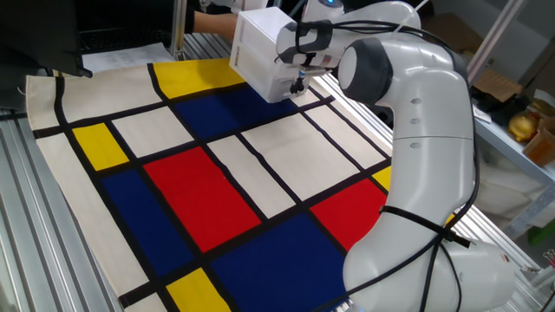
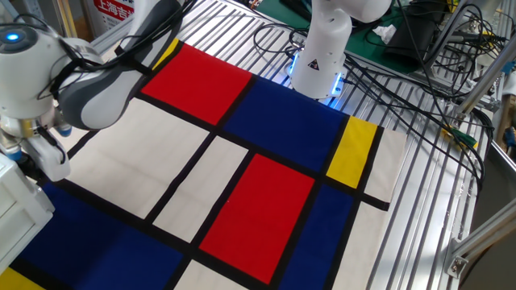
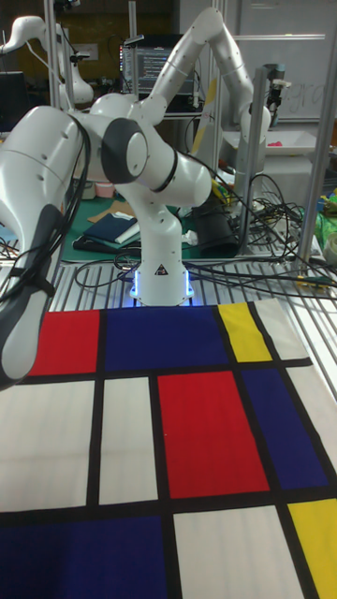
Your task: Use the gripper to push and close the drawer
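Observation:
The small white box cabinet (image 1: 260, 48) stands at the far edge of the coloured cloth, on the blue and yellow patches. Its drawer (image 1: 279, 87) is the low strip of the front face; it looks flush with the box and none of its inside shows. My gripper (image 1: 298, 86) presses its short dark fingertips, held together, against that front at its right end. In the other fixed view the gripper (image 2: 31, 163) sits at the far left against the cabinet (image 2: 18, 216), which is cut off by the frame edge. The tall fixed view shows only arm links and the base.
The cloth (image 1: 199, 191) of red, blue, yellow and white blocks covers the table. My own arm (image 1: 425, 147) arches over its right side. My own arm's base (image 2: 320, 56) stands at the cloth's far edge, with cables (image 2: 419, 89) across the metal slats.

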Controlling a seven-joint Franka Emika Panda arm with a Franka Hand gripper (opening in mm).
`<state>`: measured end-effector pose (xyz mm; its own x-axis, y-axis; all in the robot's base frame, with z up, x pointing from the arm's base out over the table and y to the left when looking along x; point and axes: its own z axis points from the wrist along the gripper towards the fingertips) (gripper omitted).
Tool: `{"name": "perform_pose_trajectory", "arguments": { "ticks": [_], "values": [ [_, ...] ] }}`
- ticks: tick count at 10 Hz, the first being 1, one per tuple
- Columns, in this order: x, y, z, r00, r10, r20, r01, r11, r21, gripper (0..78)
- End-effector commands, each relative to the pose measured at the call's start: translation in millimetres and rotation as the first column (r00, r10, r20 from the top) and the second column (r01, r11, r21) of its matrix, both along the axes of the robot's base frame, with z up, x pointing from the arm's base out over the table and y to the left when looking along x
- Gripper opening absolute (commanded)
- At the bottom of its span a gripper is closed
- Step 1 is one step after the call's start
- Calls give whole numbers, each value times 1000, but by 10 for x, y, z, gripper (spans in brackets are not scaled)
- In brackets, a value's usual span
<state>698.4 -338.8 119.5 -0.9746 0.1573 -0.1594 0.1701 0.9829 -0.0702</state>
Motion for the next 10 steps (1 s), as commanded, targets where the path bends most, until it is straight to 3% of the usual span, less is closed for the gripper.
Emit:
{"name": "perform_pose_trajectory", "arguments": {
  "ticks": [1,3,5,6,10],
  "values": [
    [-168,21,44,999,39,-30,-39,999,-7,0],
    [-393,58,45,998,48,-27,-49,999,-18,0],
    [-651,157,147,998,54,-45,-55,998,-18,0],
    [-687,231,195,998,57,-41,-57,998,-22,0],
    [-687,237,191,995,94,-32,-95,995,-8,0]
  ]
}}
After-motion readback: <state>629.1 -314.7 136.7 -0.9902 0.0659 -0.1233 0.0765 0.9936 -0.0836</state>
